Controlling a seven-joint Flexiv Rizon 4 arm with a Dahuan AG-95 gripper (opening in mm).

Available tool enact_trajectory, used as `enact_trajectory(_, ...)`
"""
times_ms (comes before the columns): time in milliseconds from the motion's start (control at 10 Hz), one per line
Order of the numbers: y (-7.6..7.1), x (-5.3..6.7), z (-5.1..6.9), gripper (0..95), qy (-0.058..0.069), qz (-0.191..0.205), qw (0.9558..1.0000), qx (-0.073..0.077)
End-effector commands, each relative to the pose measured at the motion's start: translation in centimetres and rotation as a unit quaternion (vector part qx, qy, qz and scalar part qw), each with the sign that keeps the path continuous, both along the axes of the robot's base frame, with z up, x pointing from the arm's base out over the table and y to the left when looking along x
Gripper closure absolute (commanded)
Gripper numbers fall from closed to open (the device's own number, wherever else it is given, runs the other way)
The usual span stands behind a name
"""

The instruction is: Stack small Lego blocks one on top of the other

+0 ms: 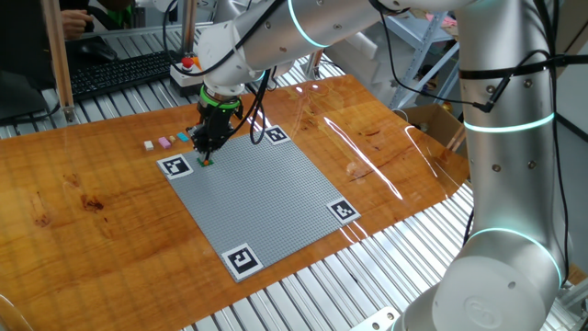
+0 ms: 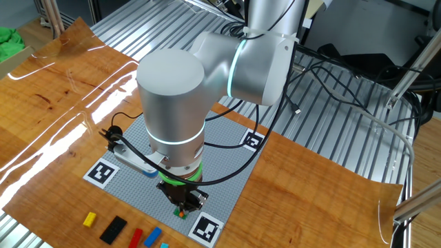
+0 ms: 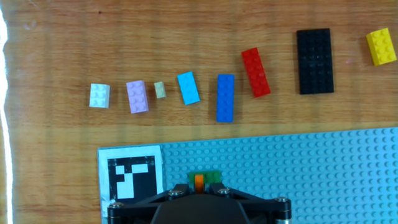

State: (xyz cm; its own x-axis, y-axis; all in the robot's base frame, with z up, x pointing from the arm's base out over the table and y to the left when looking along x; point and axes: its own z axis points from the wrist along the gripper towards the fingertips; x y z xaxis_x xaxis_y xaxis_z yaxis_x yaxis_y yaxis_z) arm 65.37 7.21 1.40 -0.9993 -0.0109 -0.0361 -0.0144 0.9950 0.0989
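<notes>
Clamping the tiny orange plastic brick (image 3: 199, 181) onto the green studded brick (image 3: 213, 177), your gripper (image 3: 199, 186) is starting the stack; eight loose bricks (image 3: 225, 98) are waiting beyond the jaws.

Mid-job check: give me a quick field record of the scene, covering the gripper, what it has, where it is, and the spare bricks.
gripper: shut, pointing down at the baseplate
held: orange brick between the fingertips, against a green brick
location: grey baseplate, near the corner marker
seated or not: cannot tell
spare bricks on wood, in a row: white, pink, tiny tan, light blue, blue, red, black, yellow
stack so far: only orange and green visible
</notes>
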Motion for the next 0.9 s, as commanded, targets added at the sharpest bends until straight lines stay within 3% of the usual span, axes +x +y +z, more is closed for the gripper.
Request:
enact_trajectory(100,0.04,0.0,-0.06,95.0,0.001,-0.005,1.0,0.001)
enact_trajectory(900,0.01,0.01,-0.23,95.0,-0.008,-0.006,0.9999,-0.006)
